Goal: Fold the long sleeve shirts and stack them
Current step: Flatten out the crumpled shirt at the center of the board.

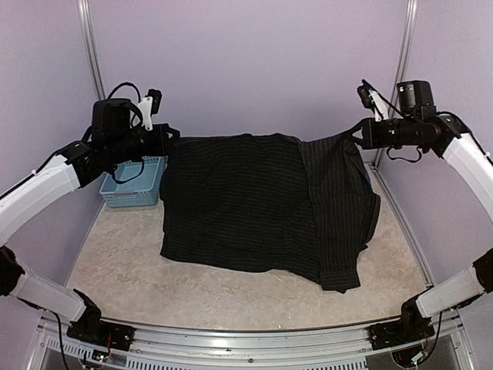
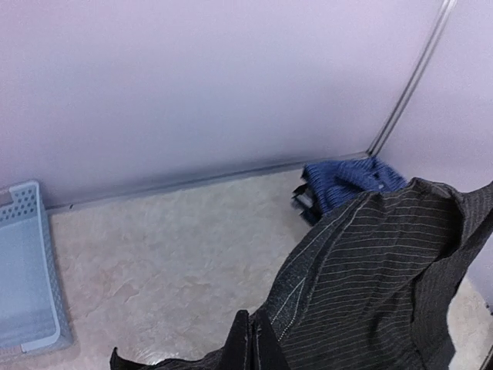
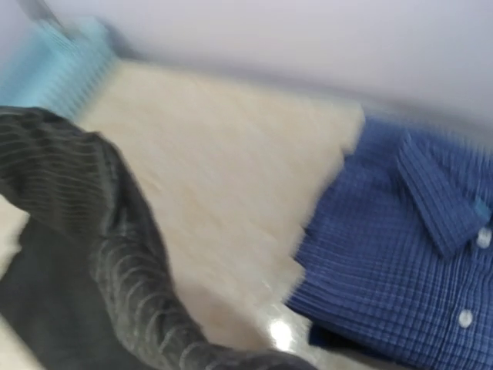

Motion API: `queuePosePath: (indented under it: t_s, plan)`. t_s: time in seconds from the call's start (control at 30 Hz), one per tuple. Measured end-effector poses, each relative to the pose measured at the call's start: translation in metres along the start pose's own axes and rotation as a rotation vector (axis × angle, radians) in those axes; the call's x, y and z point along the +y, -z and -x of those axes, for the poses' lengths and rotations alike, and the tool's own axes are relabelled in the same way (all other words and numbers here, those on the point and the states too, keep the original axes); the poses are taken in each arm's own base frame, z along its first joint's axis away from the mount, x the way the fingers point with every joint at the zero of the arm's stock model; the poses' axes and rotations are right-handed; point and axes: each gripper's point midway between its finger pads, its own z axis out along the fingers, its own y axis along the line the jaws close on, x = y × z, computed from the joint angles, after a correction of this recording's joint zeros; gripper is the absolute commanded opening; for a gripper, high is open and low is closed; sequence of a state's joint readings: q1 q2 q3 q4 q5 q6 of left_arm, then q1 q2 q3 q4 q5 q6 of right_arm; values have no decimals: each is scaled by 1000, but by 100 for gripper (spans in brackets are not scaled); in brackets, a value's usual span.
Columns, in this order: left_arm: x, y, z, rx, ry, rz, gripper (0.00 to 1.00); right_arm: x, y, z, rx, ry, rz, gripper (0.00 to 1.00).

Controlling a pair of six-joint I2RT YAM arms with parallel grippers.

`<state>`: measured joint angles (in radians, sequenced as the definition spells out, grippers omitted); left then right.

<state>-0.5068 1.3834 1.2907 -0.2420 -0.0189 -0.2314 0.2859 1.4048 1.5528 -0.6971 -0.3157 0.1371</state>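
Cloth spans the gap between both arms: the black pinstriped shirt (image 1: 246,200) is pinched at its top edge by the left gripper (image 1: 171,137) on one side and the right gripper (image 1: 358,132) on the other. Both are clamped tight on it, and its lower half trails over the table (image 1: 231,297). The blue checked shirt (image 3: 400,247) lies folded in the far right corner by the wall. A light blue basket (image 1: 135,185) sits far left.
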Motion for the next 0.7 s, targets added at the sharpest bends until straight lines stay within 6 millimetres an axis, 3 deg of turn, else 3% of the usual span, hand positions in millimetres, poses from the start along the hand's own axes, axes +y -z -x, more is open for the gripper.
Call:
queuePosePath:
  t_s: [0.07,0.2,0.4,0.57,0.7]
  plan:
    - [-20,37,31,-94,0,-73,0,20,43,17,-81,30,34,0]
    - [-36,111,82,-269,7,-155,0,60,125,55,-238,88,106,0]
    - [-61,194,140,-456,-16,-278,0,124,241,99,-473,184,271,0]
    - [-70,226,156,-514,-34,-330,0,161,297,111,-563,223,410,0]
    - [-74,238,161,-536,-43,-354,0,180,311,118,-564,222,525,0]
